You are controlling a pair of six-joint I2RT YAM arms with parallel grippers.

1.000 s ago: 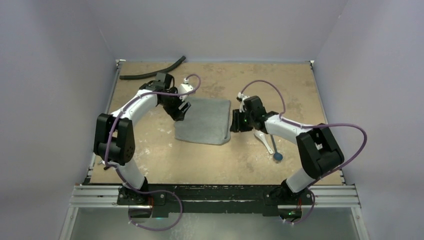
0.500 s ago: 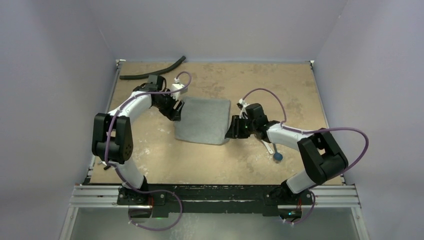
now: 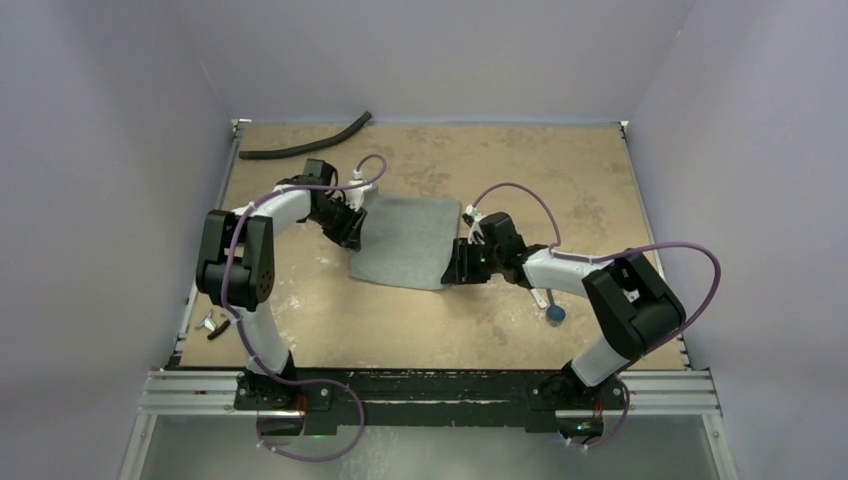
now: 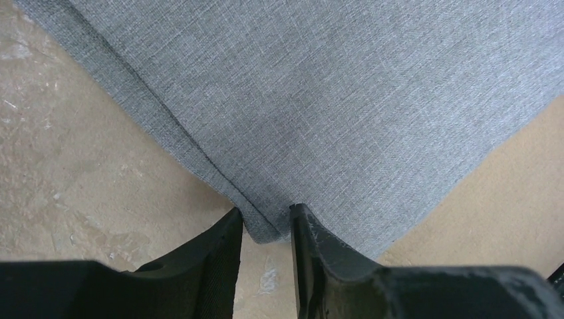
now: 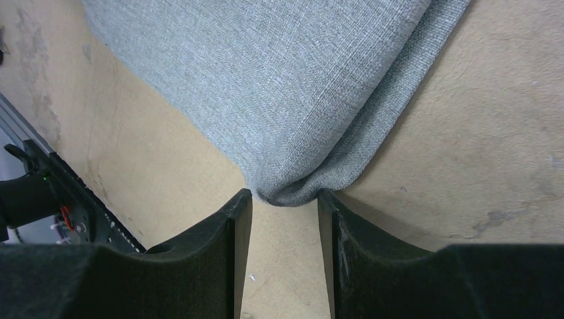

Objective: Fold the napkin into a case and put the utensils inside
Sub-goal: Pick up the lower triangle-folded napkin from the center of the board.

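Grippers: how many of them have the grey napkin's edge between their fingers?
2. The left gripper is at the napkin's left edge; the right gripper is at its right near corner.

Shows the napkin (image 5: 286, 86) across the upper centre, narrowing downward to a folded corner at mid-frame. Rests there at the mouth of the right gripper (image 5: 284, 199), between black fingers (image 5: 213, 266) standing apart along the bottom. Lies on tan table (image 5: 479, 133), with a metal rail (image 5: 73, 206) at far left.

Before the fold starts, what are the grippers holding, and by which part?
The plain grey cloth napkin: the left gripper and right gripper each have one of its corners between the jaws, but a firm clamp cannot be told.
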